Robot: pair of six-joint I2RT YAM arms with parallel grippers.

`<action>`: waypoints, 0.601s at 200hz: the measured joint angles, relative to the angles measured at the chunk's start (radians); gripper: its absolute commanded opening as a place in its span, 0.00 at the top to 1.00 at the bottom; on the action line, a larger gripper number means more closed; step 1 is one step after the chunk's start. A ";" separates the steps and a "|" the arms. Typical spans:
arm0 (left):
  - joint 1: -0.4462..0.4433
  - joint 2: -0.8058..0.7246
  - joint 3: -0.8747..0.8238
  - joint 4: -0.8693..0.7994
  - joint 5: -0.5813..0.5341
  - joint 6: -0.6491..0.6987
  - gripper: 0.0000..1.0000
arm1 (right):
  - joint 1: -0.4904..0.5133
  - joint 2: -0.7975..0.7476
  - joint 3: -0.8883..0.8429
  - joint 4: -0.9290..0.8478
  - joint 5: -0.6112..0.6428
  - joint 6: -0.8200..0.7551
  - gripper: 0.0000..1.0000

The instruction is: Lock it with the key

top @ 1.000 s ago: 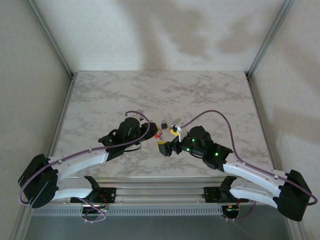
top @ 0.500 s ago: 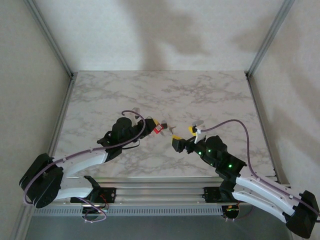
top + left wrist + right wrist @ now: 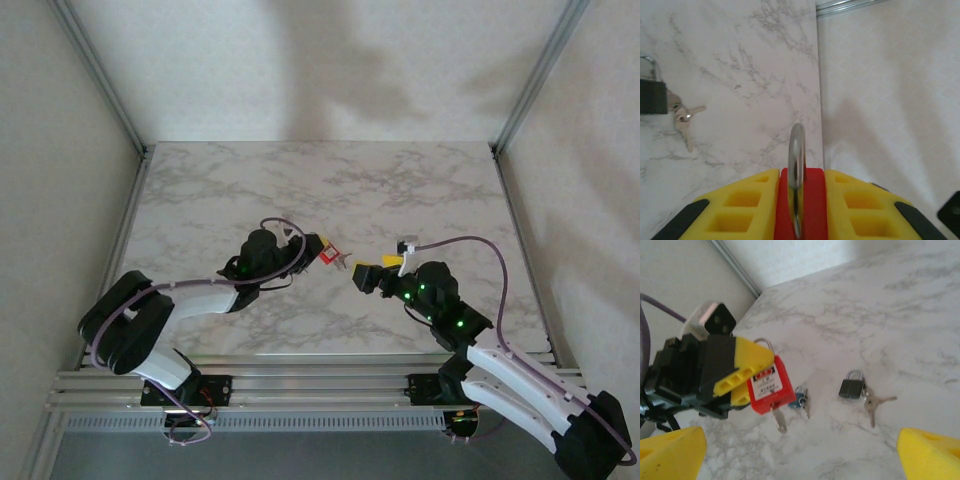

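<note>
The left hand (image 3: 756, 376) clamped the red padlock (image 3: 769, 386) by its body, leaving the underside free, probably so the key (image 3: 779, 421) hanging beneath it was reachable. The right hand (image 3: 366, 274), spread wide and empty, faced that key from nearby, seemingly lined up to grip and turn it. A dark padlock (image 3: 850, 388) lay on the tabletop (image 3: 920, 315) ahead of the right hand.

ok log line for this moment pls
left end effector shut on red padlock | key hanging from its base | right end effector open, holding nothing | dark padlock lying on table
</note>
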 measured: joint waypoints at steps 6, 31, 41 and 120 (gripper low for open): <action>0.001 0.010 0.007 0.011 0.005 0.000 1.00 | -0.013 0.013 0.000 0.001 -0.024 0.014 0.08; 0.014 0.056 0.029 0.070 0.025 -0.014 1.00 | -0.080 0.066 0.001 0.018 -0.126 0.076 0.14; 0.021 0.077 0.035 0.095 0.036 -0.022 1.00 | -0.102 0.084 0.001 0.029 -0.164 0.095 0.15; 0.032 0.194 0.045 0.261 0.092 -0.091 1.00 | -0.169 0.205 0.001 0.151 -0.343 0.227 0.22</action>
